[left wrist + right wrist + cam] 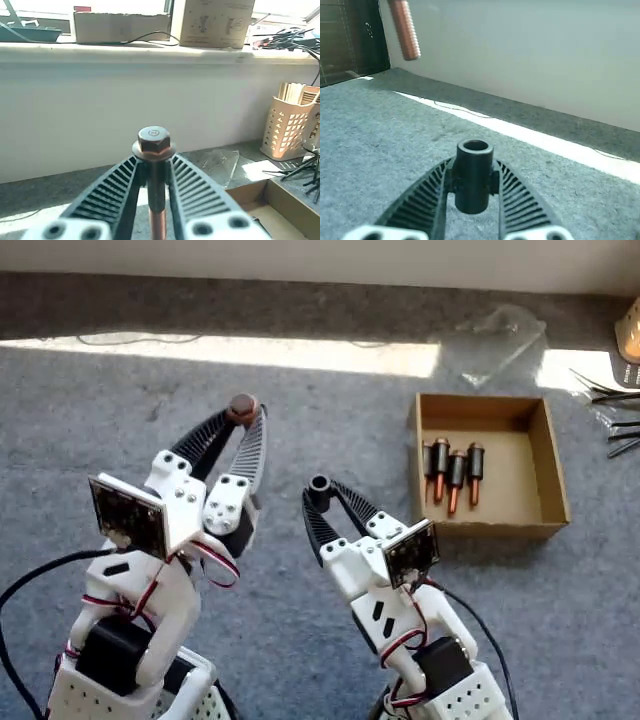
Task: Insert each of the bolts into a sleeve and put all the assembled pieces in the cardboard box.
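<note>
We had the left tool (pixel 244 414) clamped on a bolt (pixel 153 142), head up and thread hanging down, above the grey surface (pixel 100 400). Our right tool (pixel 322 492) was closed around a black sleeve (pixel 473 175), upright, bore open at the top, near the left one. Four assembled pieces (pixel 452 472) lay side by side in the cardboard box (pixel 553 480), to our right.

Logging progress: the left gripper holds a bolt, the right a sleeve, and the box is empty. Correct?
No: the box is not empty; the high view shows several assembled pieces lying in it. The left gripper does hold a bolt, the right gripper a sleeve.
</note>
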You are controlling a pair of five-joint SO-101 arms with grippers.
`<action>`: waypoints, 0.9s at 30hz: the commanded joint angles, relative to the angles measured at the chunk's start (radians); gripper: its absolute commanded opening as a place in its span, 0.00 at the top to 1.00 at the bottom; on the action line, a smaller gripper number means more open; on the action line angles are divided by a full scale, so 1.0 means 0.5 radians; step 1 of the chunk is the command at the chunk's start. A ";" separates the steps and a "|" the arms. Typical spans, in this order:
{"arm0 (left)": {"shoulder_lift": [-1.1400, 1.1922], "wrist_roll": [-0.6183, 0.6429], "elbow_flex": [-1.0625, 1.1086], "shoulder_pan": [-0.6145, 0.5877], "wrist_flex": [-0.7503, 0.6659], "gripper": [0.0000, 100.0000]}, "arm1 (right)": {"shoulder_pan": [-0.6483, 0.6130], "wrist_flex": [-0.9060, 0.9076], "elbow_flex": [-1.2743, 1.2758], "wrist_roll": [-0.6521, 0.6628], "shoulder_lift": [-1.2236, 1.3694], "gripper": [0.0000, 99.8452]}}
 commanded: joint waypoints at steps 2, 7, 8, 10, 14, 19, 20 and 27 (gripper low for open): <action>-0.198 0.012 0.084 0.121 -0.184 0.99 | -0.011 0.008 0.296 0.025 -0.005 1.00; -0.198 -0.058 0.087 0.265 -0.193 0.99 | -0.014 0.044 0.296 0.025 -0.011 1.00; -0.198 -0.150 0.087 0.321 -0.193 0.99 | -0.014 0.044 0.296 0.028 -0.011 1.00; -0.198 -0.307 0.094 0.434 -0.187 0.99 | -0.014 0.044 0.296 0.028 -0.011 1.00; -0.198 -0.334 0.094 0.551 -0.120 0.99 | -0.011 0.044 0.296 0.028 -0.005 1.00; -0.195 -0.334 0.152 0.569 -0.123 0.99 | -0.005 0.041 0.296 0.028 -0.020 1.00; -0.195 -0.334 0.180 0.569 -0.129 0.99 | -0.005 0.038 0.296 0.028 -0.020 1.00; 0.048 -0.328 0.149 0.554 -0.135 0.99 | -0.005 0.035 0.296 0.028 -0.020 1.00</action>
